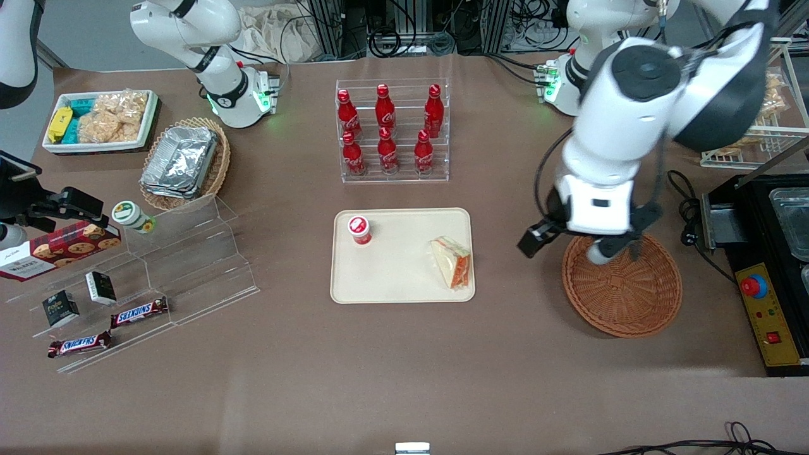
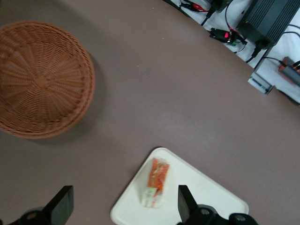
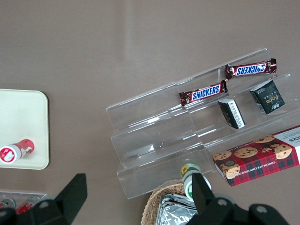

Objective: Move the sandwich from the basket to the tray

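Pincer [image 1: 622, 248] hangs above the basket [image 1: 622, 287], over the part of its rim farthest from the front camera; fingers [image 2: 62, 205] spread wide in the wrist view, nothing between them. Basket is bare inside: woven floor visible all the way across, no load. It sits on the bench [image 1: 404, 366] toward the working arm's end, well apart from the tray [image 1: 402, 256].

Sandwich [image 1: 453, 260] lies on the tray, near the edge closest to the basket, resting on a broad face with the orange-red filling edge showing. Fully inside the rim, nothing overhanging. Placement at that edge fits the shortest carry from the basket.

Red-capped cup [image 1: 359, 229] stands upright on the same tray, apart from the sandwich, toward the parked arm's end. No contact between the two.

Judgement: transfer looks complete; sandwich on tray, basket vacant, pincer unloaded. Wide fingers suit a release already made. Remaining need, if any, is a clear retreat upward, keeping away from the basket rim below.

Rack of red bottles [image 1: 392, 129] stands farther from the front camera than the tray, not involved.
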Motion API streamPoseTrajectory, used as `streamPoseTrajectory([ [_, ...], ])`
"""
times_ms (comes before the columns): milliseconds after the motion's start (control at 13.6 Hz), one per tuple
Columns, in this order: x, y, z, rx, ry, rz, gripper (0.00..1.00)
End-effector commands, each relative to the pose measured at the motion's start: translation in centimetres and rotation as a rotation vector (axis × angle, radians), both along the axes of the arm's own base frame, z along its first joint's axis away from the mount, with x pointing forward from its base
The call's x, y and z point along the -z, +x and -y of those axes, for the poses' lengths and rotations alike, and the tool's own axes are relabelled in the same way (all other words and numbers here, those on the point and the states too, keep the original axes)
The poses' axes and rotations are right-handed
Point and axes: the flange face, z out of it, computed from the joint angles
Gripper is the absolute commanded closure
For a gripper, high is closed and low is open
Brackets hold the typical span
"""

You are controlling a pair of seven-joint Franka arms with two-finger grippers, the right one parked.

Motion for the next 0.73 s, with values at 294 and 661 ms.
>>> streamPoseTrajectory([
  [294, -2.1, -0.1, -11.0, 0.24, 0.048, -0.083, 0.0],
  [661, -3.9, -0.8, -18.1, 0.39, 0.068, -0.097, 0.0],
])
